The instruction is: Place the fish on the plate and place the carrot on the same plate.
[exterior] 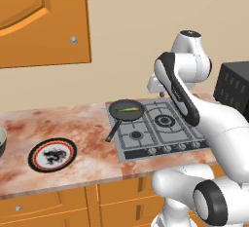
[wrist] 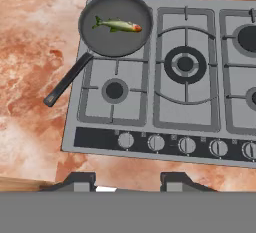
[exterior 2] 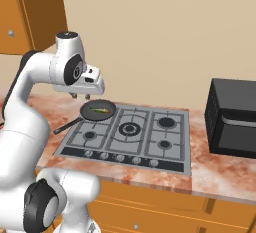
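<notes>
With our gripper [wrist: 122, 183] hovering spread and empty over the hob so we can line up, the slender green-yellow fish [wrist: 117, 25] lies in the black frying pan [wrist: 107, 44], well apart from the black-rimmed round plate [exterior: 52, 155] on the marbled bench [exterior: 73, 123].

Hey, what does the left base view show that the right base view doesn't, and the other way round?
Left base view alone: the plate on the counter left of the stove, and a bowl's edge. Right base view alone: a clear view of the gripper, hanging above the counter beside the frying pan. Both: the frying pan on the stove with the fish in it, and the black oven.
</notes>
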Robot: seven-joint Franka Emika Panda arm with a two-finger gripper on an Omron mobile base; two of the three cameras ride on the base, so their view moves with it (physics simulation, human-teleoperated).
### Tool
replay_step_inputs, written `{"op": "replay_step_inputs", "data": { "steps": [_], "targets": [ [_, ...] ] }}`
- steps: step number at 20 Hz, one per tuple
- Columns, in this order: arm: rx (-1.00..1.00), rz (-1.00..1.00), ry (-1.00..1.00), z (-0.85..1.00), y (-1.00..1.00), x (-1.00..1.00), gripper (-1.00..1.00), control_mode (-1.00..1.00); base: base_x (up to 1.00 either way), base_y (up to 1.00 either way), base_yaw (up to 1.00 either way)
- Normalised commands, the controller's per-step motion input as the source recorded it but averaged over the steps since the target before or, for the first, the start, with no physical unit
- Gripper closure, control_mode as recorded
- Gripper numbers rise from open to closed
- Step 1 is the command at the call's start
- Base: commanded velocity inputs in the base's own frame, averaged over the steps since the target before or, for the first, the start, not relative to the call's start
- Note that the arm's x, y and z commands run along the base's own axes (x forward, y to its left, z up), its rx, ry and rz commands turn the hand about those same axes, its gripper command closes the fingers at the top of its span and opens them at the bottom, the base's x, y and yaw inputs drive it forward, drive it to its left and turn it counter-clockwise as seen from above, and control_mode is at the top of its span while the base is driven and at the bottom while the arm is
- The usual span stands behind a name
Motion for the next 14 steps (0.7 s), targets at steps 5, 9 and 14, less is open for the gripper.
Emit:
{"op": "replay_step_inputs", "data": {
  "steps": [5, 9, 14],
  "targets": [
    [0.00, 0.00, 0.07, -0.29, 0.20, 0.05, -1.00, -1.00, 0.00, 0.00, 0.00],
    [0.00, 0.00, 0.01, -0.72, 0.50, 0.88, -1.00, -1.00, 0.00, 0.00, 0.00],
    [-0.01, 0.00, 0.02, -0.35, 0.22, 1.00, -1.00, -1.00, 0.00, 0.00, 0.00]
  ]
}}
